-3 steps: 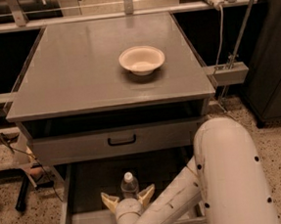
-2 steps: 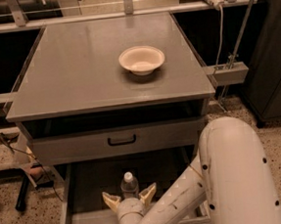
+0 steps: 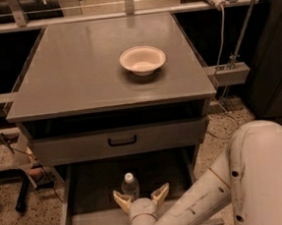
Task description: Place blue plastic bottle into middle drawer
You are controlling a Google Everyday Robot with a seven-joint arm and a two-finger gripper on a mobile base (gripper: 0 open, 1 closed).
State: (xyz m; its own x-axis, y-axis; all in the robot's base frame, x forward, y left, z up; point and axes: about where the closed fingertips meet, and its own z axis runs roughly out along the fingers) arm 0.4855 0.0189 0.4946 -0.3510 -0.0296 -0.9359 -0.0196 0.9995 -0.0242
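Now the clear bluish plastic bottle with white cap stands upright, unmoved, on the floor of the open grey middle drawer, while the cream two-finger gripper just near of it has edged right, claw wide open, holding nothing.

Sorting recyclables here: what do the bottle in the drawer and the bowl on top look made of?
The blue plastic bottle: clear plastic, seemingly; see-through bluish body, white cap. The bowl: matte cream, likely paper or foam. The open gripper flanks the bottle in the middle drawer.
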